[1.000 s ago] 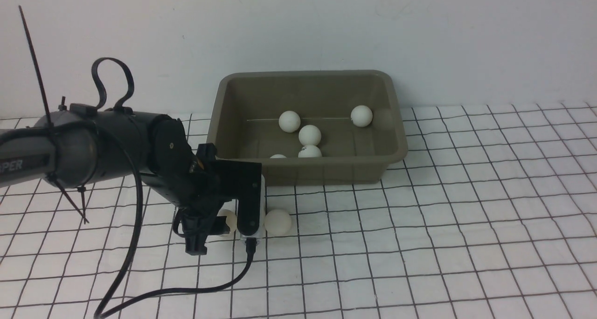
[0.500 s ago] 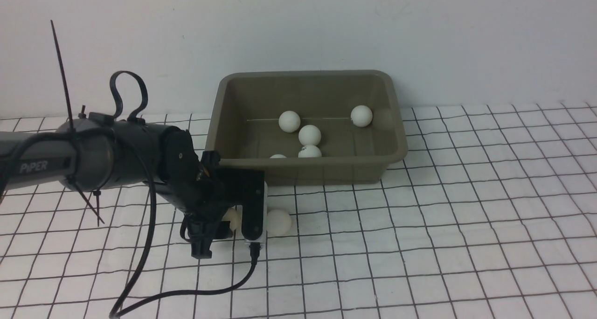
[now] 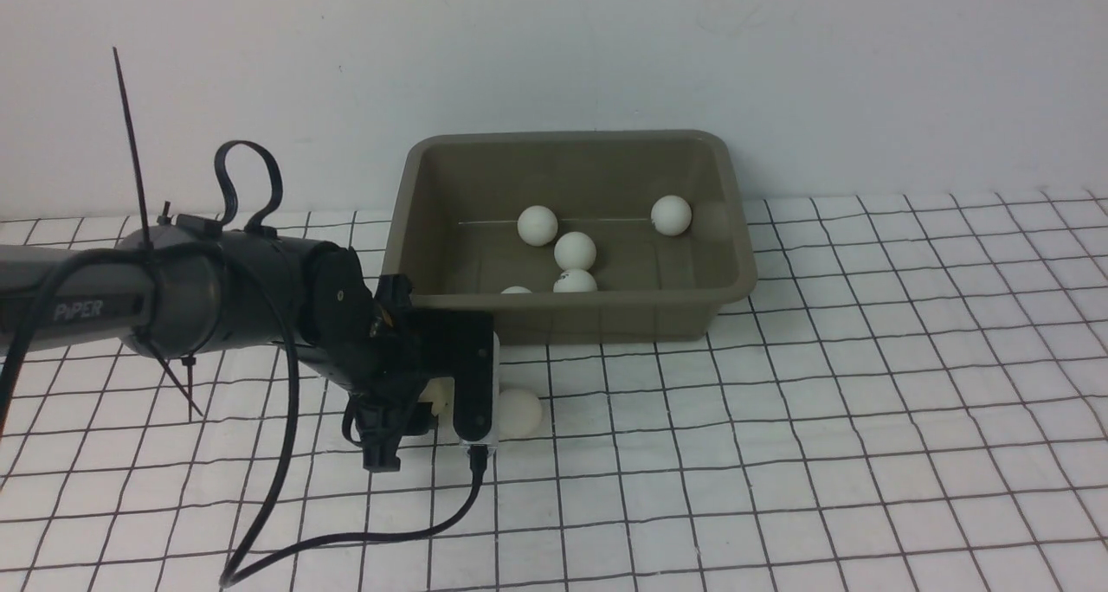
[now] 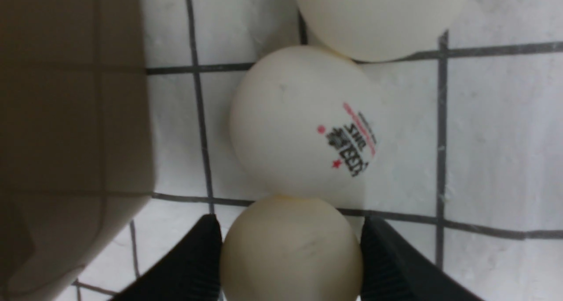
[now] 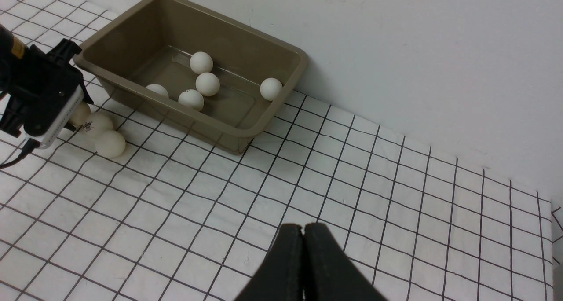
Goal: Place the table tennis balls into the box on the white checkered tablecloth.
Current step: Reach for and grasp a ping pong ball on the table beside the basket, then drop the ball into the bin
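Logo ball (image 4: pixel 303 120) against left claw's (image 4: pixel 290 224) ball (image 4: pixel 290 257), beside box (image 4: pixel 66 116)

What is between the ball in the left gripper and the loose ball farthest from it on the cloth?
The logo ball lies between the gripped ball and the farthest ball, seemingly touching both; the left wrist view shows it clearly.

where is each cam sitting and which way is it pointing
Front view: between the arms, facing forward at the box; left arm shows.
Left wrist view: on the left wrist, close above the tablecloth; left gripper part open around the clamped ball shows.
Right wrist view: high on the right, looking across at the box; shut right gripper shows.
Shared: front and right wrist views both show five balls in the box.
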You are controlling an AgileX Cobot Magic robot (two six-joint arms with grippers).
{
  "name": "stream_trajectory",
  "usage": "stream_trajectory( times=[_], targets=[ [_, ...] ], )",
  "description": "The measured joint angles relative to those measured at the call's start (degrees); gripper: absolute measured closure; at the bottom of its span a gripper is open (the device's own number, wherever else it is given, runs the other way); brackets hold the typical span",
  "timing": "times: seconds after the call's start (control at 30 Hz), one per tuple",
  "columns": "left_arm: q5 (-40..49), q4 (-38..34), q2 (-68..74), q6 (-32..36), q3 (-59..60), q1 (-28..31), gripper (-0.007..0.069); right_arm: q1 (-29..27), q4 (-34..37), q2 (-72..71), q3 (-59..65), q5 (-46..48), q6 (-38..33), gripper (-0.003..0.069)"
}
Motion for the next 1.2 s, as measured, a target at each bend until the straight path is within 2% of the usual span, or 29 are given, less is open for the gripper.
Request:
stream_trajectory(
  times=[0.17,0.37,0.6,0.73,0.87,1.0,1.03,1.1,1.2],
  targets=[
    [0.1,0.0,0.0,-0.8,0.0,0.0,0.0269,0.0,0.0,0.0,0.0,0.0,0.0,0.0676],
    [2.2,0.6,-0.2,-5.7,-0.1,0.0,0.0269,0.0,0.0,0.0,0.0,0.0,0.0,0.0676],
    [10.8,7.4,-3.6,-18.9,-0.1,0.0,0.0269,0.0,0.0,0.0,0.0,0.0,0.0,0.0676],
    [17.9,10.7,-7.2,-29.1,-0.1,0.0,0.0269,0.0,0.0,0.0,0.0,0.0,0.0,0.0676],
    [22.2,12.2,-12.7,-34.6,-0.1,0.0,0.0269,0.0,0.0,0.0,0.0,0.0,0.0,0.0676],
    [18.6,12.4,-19.7,-35.2,-0.1,0.0,0.0269,0.0,0.0,0.0,0.0,0.0,0.0,0.0676],
    [14.1,12.3,-21.4,-35.5,-0.1,0.0,0.0269,0.0,0.0,0.0,0.0,0.0,0.2,0.0676],
    [11.5,12.2,-22.1,-35.5,-0.1,0.0,0.0269,0.0,0.0,0.0,0.0,0.0,0.5,0.0676],
    [0.8,11.4,-22.5,-36.2,-0.3,0.0,0.0269,0.0,0.0,0.0,0.0,0.0,0.9,0.0676]
  ],
)
